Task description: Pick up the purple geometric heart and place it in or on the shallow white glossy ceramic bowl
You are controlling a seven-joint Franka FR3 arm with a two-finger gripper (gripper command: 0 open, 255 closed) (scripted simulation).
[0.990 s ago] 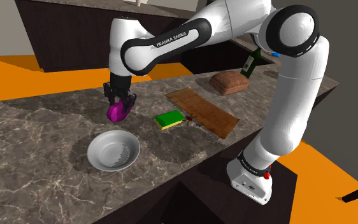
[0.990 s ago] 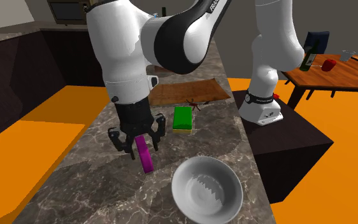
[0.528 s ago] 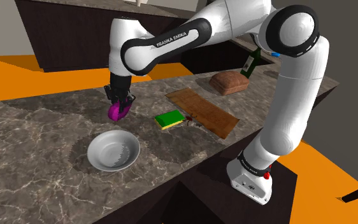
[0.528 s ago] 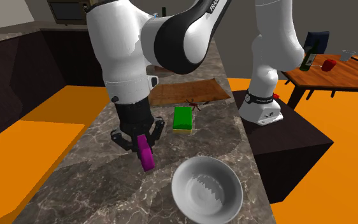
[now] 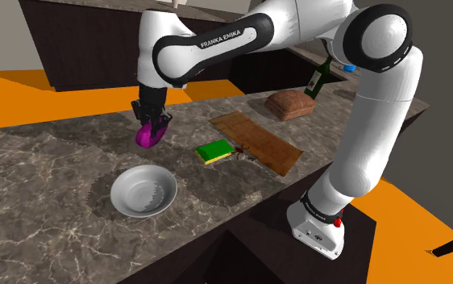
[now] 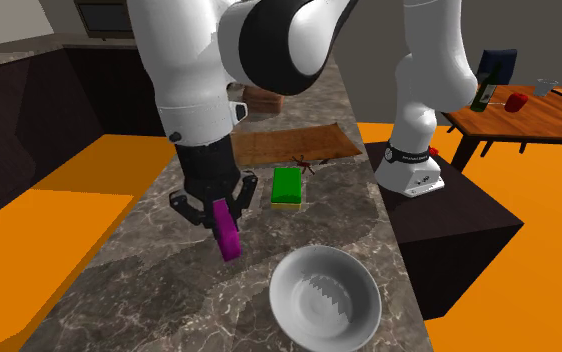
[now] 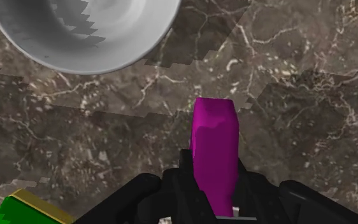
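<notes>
My black gripper (image 5: 151,121) is shut on the purple heart (image 5: 149,133), which hangs a little above the dark marbled counter (image 5: 56,169). Seen from the second exterior view, the heart (image 6: 227,230) sticks down edge-on between the fingers of the gripper (image 6: 219,212). In the wrist view the purple heart (image 7: 214,156) is clasped between the two black fingers. The shallow white bowl (image 5: 143,191) stands on the counter, nearer the front edge than the heart. The same bowl (image 6: 324,295) lies to the second exterior view's right of the heart, and the bowl (image 7: 82,28) shows beyond the fingertips.
A green block (image 5: 214,151) and a brown board (image 5: 255,141) lie on the counter at the shoulder view's right of the heart. A brown loaf (image 5: 289,103) and a dark bottle (image 5: 317,81) stand farther back. The orange floor (image 5: 23,97) surrounds the counter.
The gripper has risen with the purple heart, lifting it off the counter. The bowl and the green block have not moved.
</notes>
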